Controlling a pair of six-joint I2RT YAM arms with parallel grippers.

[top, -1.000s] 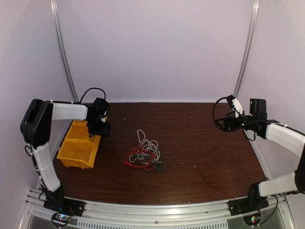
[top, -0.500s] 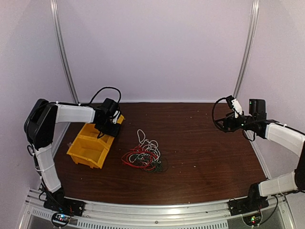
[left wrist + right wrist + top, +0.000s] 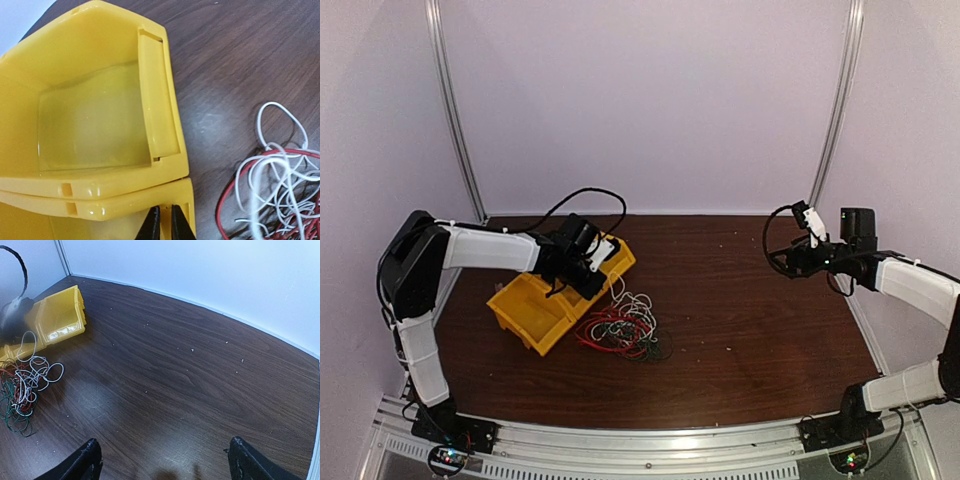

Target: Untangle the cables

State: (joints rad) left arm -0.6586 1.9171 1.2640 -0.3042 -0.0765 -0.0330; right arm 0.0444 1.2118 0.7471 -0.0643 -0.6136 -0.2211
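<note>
The cables lie in one tangled heap of red, white and dark green wire on the brown table, also seen in the left wrist view and the right wrist view. My left gripper is shut on the wall of a yellow bin, just left of the heap. Its fingers pinch the yellow plastic between them. Far to the right, my right gripper hangs open above bare wood, holding nothing.
The yellow bin has two compartments and lies angled, its right corner almost touching the white loops. The table's back edge meets the pale wall. Small white specks dot the wood.
My left gripper has closed on the yellow bin's wall and dragged the bin rightward from the table's left edge up to the cable heap. The right arm has barely moved.
</note>
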